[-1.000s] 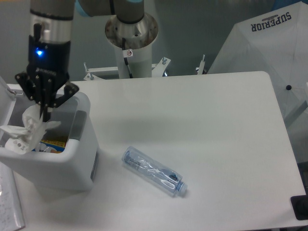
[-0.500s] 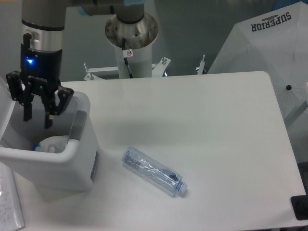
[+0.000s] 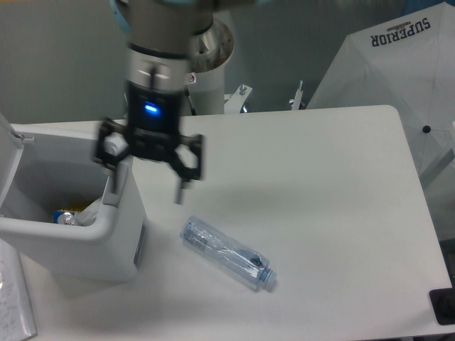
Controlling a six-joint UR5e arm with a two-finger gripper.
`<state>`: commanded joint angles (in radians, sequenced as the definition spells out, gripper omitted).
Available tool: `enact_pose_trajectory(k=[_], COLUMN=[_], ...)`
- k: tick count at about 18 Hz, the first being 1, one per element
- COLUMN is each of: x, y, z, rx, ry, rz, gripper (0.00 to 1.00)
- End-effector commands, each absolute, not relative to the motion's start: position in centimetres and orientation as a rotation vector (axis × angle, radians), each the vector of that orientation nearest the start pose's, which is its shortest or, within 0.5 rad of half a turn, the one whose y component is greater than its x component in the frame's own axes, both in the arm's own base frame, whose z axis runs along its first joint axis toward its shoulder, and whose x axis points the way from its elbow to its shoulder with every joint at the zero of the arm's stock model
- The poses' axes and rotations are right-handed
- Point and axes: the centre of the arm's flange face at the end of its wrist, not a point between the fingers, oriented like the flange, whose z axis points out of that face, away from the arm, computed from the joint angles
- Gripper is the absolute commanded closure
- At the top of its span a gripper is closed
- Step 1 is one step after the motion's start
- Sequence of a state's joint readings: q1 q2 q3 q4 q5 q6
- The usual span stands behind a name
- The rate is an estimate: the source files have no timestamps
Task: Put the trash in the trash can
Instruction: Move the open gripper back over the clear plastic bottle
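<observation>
Two fingers of the pincer (image 3: 148, 185) spread wide, empty, between trash can (image 3: 106, 245) and bottle (image 3: 227, 252).

From my seat the light looks even and cool, overhead, leaving the white worktop (image 3: 306, 185) bright without harsh glare. A soft shadow spreads on it in the frame's center-left. The gripper (image 3: 147, 177) and its fingers (image 3: 183, 190) are smeared by motion blur; its blue indicator glows. The bottle (image 3: 227, 252) at lower center is fairly sharp, with faint highlights.
</observation>
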<state>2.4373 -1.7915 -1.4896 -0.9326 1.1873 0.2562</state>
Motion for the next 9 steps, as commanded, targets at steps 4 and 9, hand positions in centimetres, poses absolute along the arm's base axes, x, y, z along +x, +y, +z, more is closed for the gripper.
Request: enact_pose_trajectory(k=[4,9], x=[-41.0,-44.0], y=[51.6,52.9], z=[43.7,39.7], rx=[-2.493,-2.617], ry=[-0.817,-0.959], rz=[-0.108,-0.129], gripper=[0.00,0.00])
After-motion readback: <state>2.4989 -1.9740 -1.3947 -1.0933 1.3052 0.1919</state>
